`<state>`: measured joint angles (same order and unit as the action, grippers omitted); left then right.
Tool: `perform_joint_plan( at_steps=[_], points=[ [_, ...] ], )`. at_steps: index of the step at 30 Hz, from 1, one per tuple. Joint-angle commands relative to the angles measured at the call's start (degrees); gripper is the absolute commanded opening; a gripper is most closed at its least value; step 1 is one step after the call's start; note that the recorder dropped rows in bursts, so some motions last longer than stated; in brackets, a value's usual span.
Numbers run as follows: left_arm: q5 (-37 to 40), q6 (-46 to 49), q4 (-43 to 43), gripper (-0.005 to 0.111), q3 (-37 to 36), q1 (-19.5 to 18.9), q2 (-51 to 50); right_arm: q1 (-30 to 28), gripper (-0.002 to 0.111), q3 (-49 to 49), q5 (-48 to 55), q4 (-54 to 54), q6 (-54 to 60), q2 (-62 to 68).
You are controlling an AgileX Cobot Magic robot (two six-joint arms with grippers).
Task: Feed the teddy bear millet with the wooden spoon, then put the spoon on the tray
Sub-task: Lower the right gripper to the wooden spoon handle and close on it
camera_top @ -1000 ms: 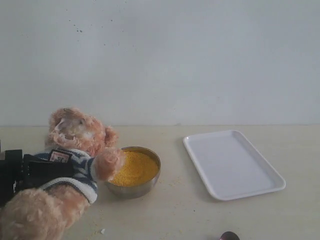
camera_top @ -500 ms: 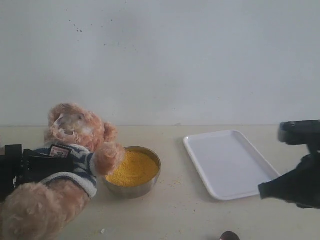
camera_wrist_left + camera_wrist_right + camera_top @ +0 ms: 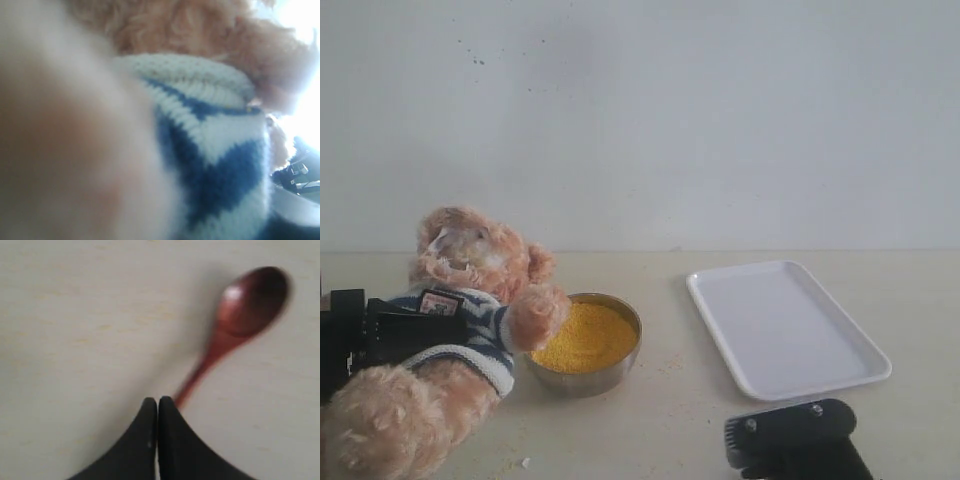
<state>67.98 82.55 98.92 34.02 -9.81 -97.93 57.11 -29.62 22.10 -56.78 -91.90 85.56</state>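
Dark reddish-brown wooden spoon (image 3: 240, 310) lies flat on the pale table (image 3: 60, 315), hollow side up. The right jaws are pressed together with no gap and hold nothing. The slim handle runs on beneath their closed tips, the oval bowl pointing away from them, so the spoon lies beneath the jaws, not between them. In the exterior view the black right arm (image 3: 790, 440) hangs low over the table just in front of the near edge of the flat white rectangular tray (image 3: 785, 325) and hides the spoon.

Well to the left of the tray stands a small round steel bowl (image 3: 610, 375) heaped with bright-yellow millet (image 3: 582, 338). Farther from the tray, touching the bowl with one paw, leans the light-brown plush teddy bear (image 3: 470, 260) in its navy-and-white striped shirt. The left jaws clasp the bear's torso, one black finger lying across the shirt. The left wrist view shows only blurred fur and stripes.
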Motion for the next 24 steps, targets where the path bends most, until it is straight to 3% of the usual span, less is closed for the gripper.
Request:
perform_joint_plan(
  at_steps=[1, 5, 9, 11, 12, 14, 18, 24],
  points=[
    [1.98, -0.31, 1.03, 0.004, 0.41, 0.07, -0.01, 5.69, 0.000, 0.34, 11.27, -14.15, -11.20, 0.00],
    [1.98, 0.21, 1.03, 0.004, 0.41, 0.07, -0.01, 8.81, 0.000, 0.34, 0.11, -14.20, -9.63, -0.13],
    [1.98, 0.20, 1.03, 0.004, 0.41, 0.07, -0.01, 9.17, 0.006, 0.34, 5.17, -8.52, -9.89, -0.13],
    [1.98, 0.20, 1.03, 0.004, 0.41, 0.07, -0.01, 9.17, 0.025, 0.34, 4.92, -8.52, -9.26, -0.13],
    [1.98, 0.20, 1.03, 0.004, 0.41, 0.07, -0.01, 9.17, 0.044, 0.34, 3.75, -8.39, -9.26, -0.13],
    [1.98, 0.20, 1.03, 0.004, 0.41, 0.07, -0.01, 9.17, 0.059, 0.34, 4.38, -8.28, -10.43, 1.20],
    [1.98, 0.20, 1.03, 0.004, 0.41, 0.07, -0.01, 9.17, 0.059, 0.34, 9.21, -9.22, -11.82, 8.21],
    [1.98, 0.20, 1.03, 0.004, 0.41, 0.07, -0.01, 9.17, 0.059, 0.34, 6.14, -14.07, -21.91, 10.56]
  ],
)
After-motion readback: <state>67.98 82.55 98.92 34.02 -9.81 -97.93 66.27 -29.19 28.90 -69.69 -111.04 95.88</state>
